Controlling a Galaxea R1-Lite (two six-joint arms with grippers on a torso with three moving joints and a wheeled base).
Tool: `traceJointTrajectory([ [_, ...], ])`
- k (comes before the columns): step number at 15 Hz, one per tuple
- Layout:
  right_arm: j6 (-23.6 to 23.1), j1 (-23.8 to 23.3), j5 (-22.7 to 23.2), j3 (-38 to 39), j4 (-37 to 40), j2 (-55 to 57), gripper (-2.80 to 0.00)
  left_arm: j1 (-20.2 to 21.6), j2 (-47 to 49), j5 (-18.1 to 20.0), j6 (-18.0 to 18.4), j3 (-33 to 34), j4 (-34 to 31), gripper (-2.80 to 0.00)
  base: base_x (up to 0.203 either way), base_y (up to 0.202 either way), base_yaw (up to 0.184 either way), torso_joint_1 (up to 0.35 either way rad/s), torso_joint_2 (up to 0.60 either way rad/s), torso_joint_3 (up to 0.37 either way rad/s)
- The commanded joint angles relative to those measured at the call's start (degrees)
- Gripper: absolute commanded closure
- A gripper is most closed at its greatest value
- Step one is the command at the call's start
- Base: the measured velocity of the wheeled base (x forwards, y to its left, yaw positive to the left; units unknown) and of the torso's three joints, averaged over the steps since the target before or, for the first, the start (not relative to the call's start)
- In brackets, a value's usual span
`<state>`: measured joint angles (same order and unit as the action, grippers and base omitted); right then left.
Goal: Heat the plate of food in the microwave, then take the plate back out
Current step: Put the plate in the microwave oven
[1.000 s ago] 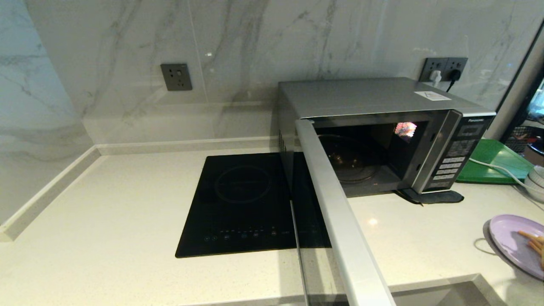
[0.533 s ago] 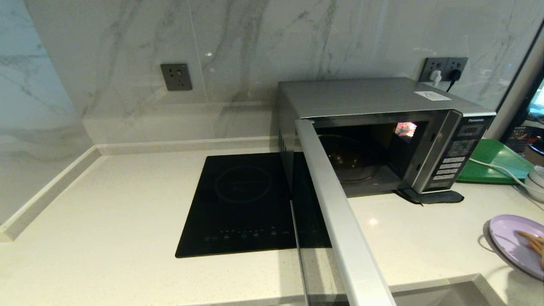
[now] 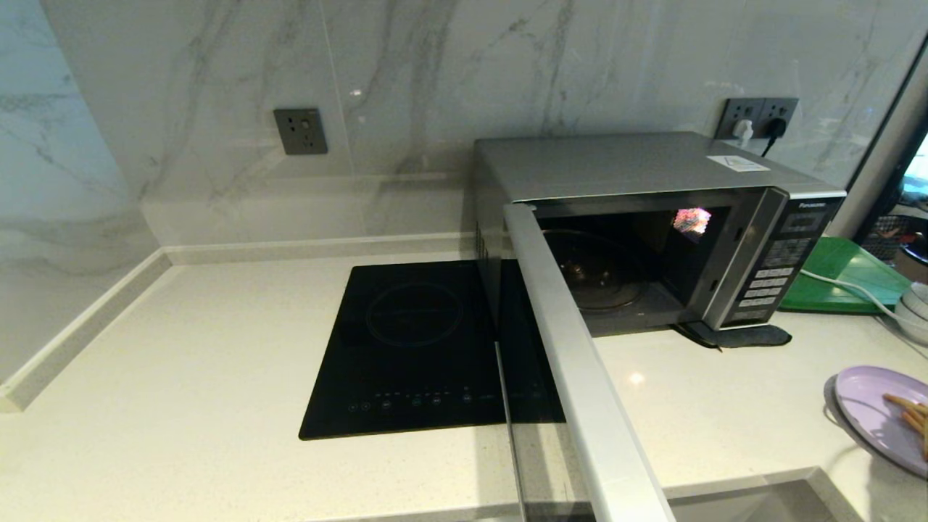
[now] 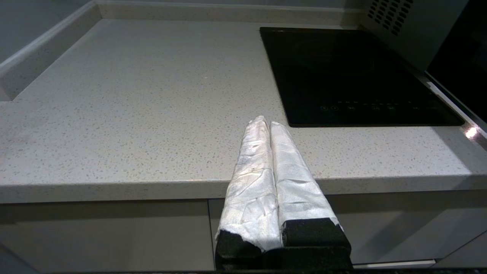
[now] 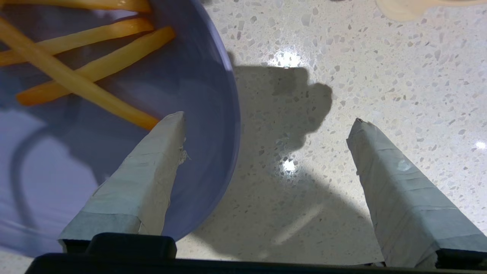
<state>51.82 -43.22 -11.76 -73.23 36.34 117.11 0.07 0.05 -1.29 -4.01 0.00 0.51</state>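
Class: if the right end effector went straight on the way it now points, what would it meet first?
Likely the plate of food: the open right end effector straddles its rim above the countertop; depth unclear.

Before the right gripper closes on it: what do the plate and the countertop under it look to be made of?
The plate of food looks like matte plastic or melamine, possibly glazed ceramic: even lilac colour, thin smooth rim, soft sheen only. The countertop looks like polished quartz or engineered stone: pale with fine grey speckles and sharp light reflections. The right gripper is open, straddling the plate's rim.
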Motion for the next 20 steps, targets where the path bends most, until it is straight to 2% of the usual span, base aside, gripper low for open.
traceJointTrajectory([
  [1,0.30,-0.49,-0.02,-0.01,-0.04,1.58,-2.80,0.01,0.04,-0.03,-0.03,0.00,0.02,0.00,0.000,0.000,0.000,0.000,0.00,0.000],
  [18,-0.05,0.60,0.25,-3.76,-2.06,5.76,-2.80,0.01,0.04,-0.03,-0.03,0.00,0.02,0.00,0.000,0.000,0.000,0.000,0.00,0.000],
  [19,-0.09,0.68,0.25,-3.76,-2.10,5.76,0.00,0.01,0.04,-0.03,-0.03,0.00,0.02,0.00,0.000,0.000,0.000,0.000,0.00,0.000],
  [20,-0.21,0.68,0.32,-3.76,-2.10,5.76,0.00,0.01,0.04,-0.03,-0.03,0.00,0.02,0.00,0.000,0.000,0.000,0.000,0.00,0.000],
])
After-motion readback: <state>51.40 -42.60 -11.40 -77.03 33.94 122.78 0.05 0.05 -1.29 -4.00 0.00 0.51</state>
